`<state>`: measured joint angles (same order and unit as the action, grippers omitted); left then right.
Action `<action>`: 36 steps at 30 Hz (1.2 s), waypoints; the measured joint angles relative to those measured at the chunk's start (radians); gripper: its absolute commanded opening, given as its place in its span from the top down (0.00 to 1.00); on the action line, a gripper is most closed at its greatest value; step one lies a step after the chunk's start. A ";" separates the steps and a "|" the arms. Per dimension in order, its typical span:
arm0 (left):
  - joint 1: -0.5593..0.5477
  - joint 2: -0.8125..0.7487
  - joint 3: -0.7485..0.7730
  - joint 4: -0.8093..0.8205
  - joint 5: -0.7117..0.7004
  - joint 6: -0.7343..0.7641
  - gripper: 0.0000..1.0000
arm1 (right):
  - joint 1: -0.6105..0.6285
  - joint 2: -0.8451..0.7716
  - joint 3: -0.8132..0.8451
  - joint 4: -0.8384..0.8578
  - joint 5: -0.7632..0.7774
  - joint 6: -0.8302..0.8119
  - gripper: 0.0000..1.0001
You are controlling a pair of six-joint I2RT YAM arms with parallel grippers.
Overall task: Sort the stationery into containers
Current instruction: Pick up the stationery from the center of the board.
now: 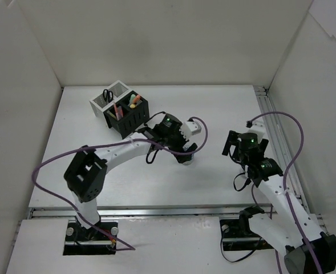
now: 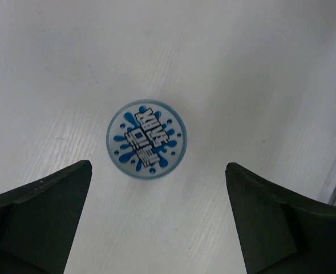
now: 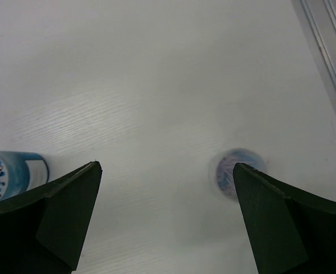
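Both left pincer [image 2: 158, 166] and right pincer [image 3: 166, 166] gape empty; blurred round thing [image 3: 239, 157] unidentifiable.

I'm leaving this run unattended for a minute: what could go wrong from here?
The open left gripper hangs over an upright blue-topped tube; closing off centre could tip it and let it roll. The open right gripper sits close by, with a blurred round thing beside one finger, so it might knock that.

Containers [image 1: 134, 120] far left, scissors [image 1: 106, 95] inside
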<state>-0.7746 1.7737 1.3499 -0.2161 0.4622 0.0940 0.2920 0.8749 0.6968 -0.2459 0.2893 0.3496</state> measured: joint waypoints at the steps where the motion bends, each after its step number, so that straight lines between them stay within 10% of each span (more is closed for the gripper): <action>1: -0.016 0.044 0.040 -0.023 -0.024 0.004 0.00 | -0.024 -0.005 -0.004 -0.021 0.011 0.019 0.02; 10: -0.091 0.257 0.174 -0.151 -0.242 0.008 0.00 | -0.117 -0.079 -0.035 -0.103 0.024 0.071 0.02; 14: -0.098 0.267 0.178 -0.162 -0.301 -0.002 0.15 | -0.130 -0.108 -0.035 -0.114 0.024 0.071 0.02; 24: -0.097 0.270 0.195 -0.146 -0.292 -0.002 0.05 | -0.140 -0.126 -0.051 -0.127 0.024 0.069 0.02; 26: -0.097 0.275 0.209 -0.140 -0.276 -0.002 0.13 | -0.141 -0.130 -0.052 -0.129 0.024 0.069 0.02; 32: -0.097 0.278 0.217 -0.122 -0.243 -0.002 0.82 | -0.141 -0.143 -0.052 -0.132 0.029 0.069 0.02; 36: -0.092 0.279 0.217 -0.123 -0.235 -0.004 0.85 | -0.141 -0.159 -0.055 -0.133 0.040 0.069 0.02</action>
<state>-0.8665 2.0529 1.5669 -0.3389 0.2268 0.0902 0.1509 0.7155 0.6415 -0.3786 0.3290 0.4183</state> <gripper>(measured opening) 0.609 0.979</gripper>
